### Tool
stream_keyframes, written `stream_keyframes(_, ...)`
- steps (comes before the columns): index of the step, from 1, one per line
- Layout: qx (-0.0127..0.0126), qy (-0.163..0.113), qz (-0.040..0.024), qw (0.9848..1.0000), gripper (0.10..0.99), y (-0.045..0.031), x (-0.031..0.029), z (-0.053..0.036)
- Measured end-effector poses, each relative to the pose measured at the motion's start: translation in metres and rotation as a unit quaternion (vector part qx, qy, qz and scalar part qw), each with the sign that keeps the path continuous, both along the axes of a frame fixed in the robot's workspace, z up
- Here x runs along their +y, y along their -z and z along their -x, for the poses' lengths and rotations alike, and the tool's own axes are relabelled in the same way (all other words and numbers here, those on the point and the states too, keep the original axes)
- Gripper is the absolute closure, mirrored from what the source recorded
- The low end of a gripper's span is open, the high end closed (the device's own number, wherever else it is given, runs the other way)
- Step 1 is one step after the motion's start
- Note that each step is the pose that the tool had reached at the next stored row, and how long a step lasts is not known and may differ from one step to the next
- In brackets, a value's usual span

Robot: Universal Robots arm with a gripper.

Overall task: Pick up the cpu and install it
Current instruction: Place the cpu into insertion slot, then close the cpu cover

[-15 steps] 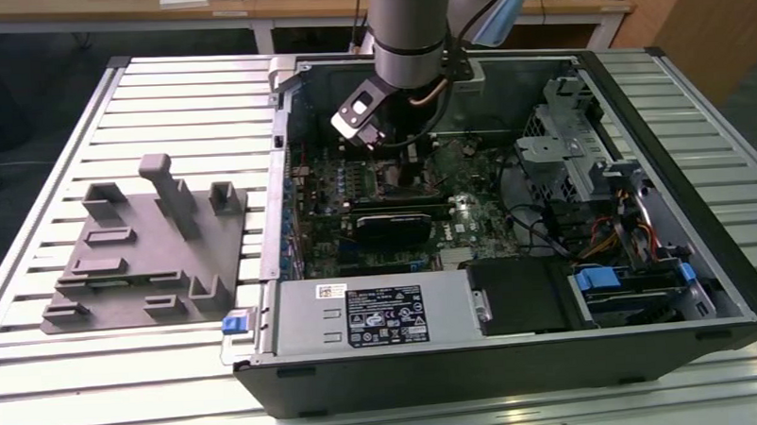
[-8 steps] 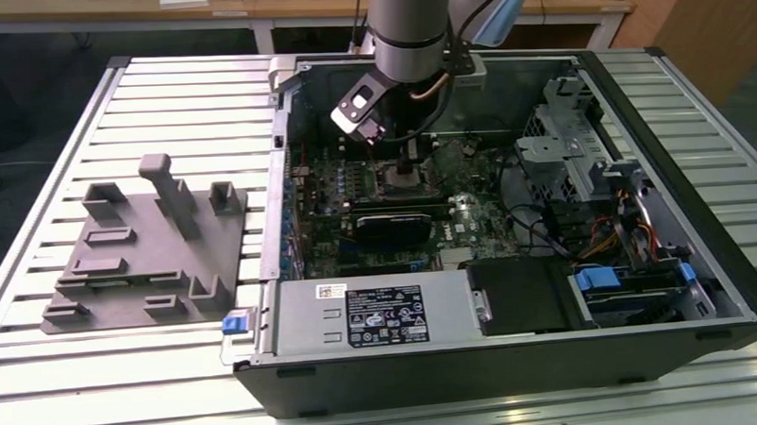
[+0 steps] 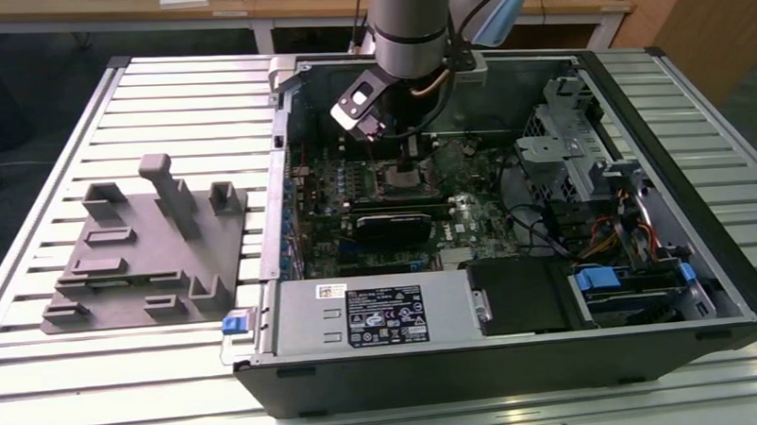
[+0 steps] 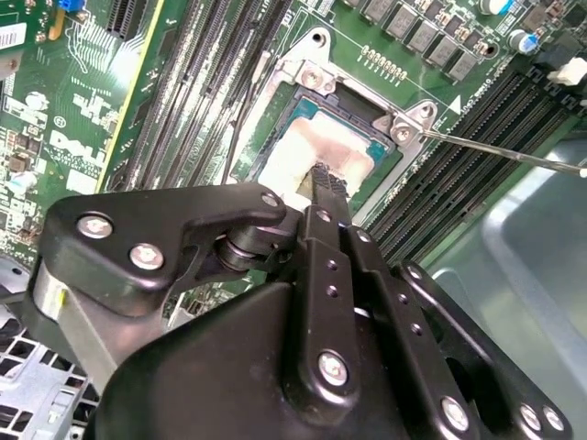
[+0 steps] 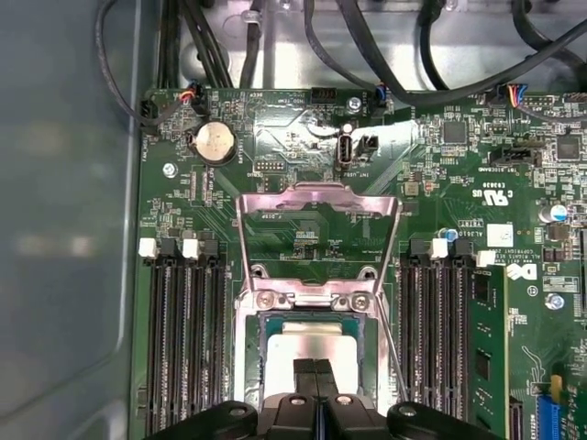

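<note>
At the exterior view's left, the grey fixture tray sits on the slatted bench. It is close beside the open computer case, but the arm has free room over the board.

Further right, the arm reaches straight down into the case. It holds the claw over the socket, between the banks of memory slots.

In the first wrist view the socket's load plate is folded back and standing open, which leaves the socket bare from above. The cpu lies flat inside it, its silver top smeared with a pale residue, so I'd say it is already seated and not being carried.

The claw has its two fingers drawn together with no gap between them and nothing pinched. In the second wrist view its tip is down at the cpu. It seems to be on or just above the top, though I cannot tell whether it really touches. With the fingers together like that, it looks more like pressing or checking than gripping.

At the exterior view's right, the drive cage and cabling stand clear of the arm.
</note>
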State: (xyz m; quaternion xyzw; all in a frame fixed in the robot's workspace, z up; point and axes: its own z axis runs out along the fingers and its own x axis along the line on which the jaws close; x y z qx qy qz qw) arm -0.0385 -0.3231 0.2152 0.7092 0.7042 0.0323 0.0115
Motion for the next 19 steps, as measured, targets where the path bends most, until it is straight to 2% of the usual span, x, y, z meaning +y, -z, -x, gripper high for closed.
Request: stream_keyframes(19,0.0000,0.001,0.0000,1.0000,0.980,-0.0174,0.0000,0.0000)
